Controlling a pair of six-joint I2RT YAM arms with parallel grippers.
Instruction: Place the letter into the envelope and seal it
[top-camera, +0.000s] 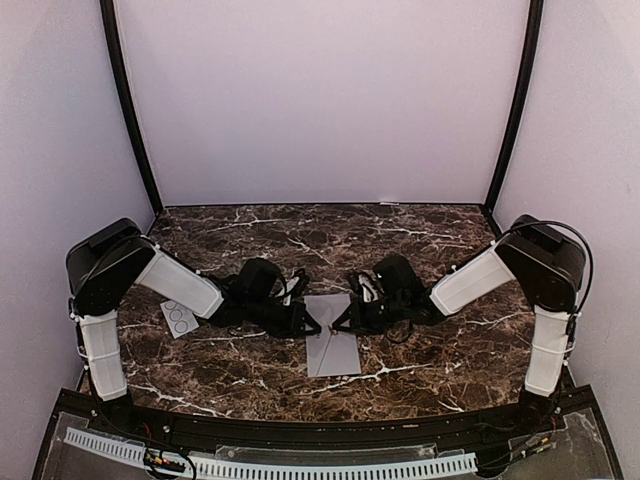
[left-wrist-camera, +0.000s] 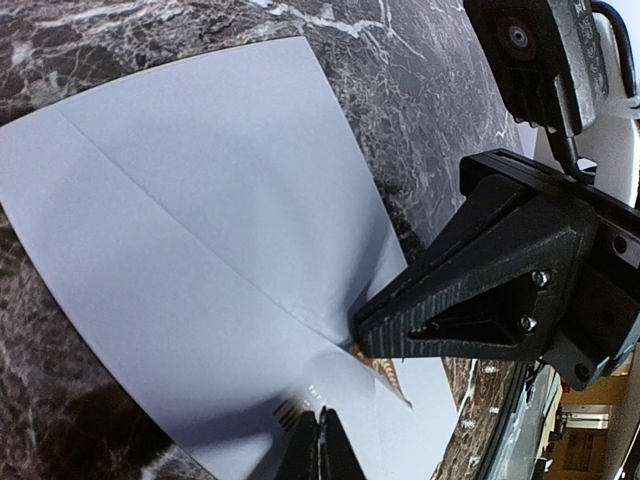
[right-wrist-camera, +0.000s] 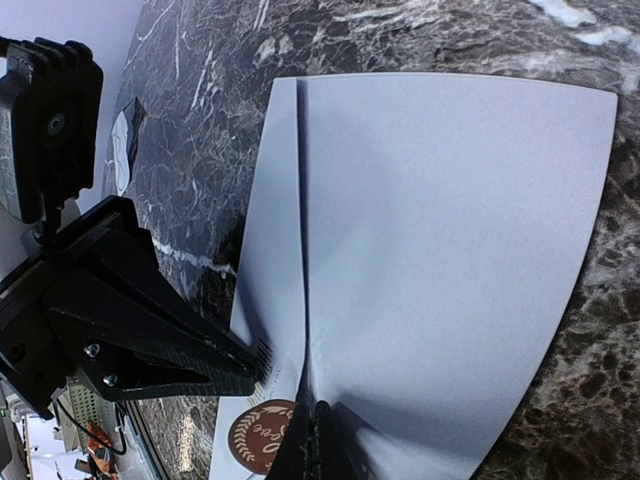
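**Envelope, orientation.** The envelope (top-camera: 335, 352) lies flat at the middle of the tabletop (top-camera: 440, 350). Its long axis runs from the near edge toward the back wall, slightly skewed. A straight crease runs lengthwise through the paper in both wrist views. A round brown seal (right-wrist-camera: 260, 437) sits about midway along the envelope, where the two hands meet.

**Edges and room.** The near short edge stops short of the tabletop's front rim, with marble showing between them. Both long edges are bordered by bare marble. The far end lies in view between the two hands. A small white sticker sheet (top-camera: 178, 318) with circles lies well apart to the left, partly beneath the left forearm. Behind the arms, marble extends to the back wall.

**Hands.** The left hand (top-camera: 300, 320) has its fingers together, with the tips near the envelope's middle. The right hand (top-camera: 352, 312) also has its fingers together. Its tips meet the paper at the crease, just beside the seal. The paper rises slightly toward each pair of tips. Whether any paper is nipped between the fingers cannot be told. The two hands point toward each other, tips close but apart.
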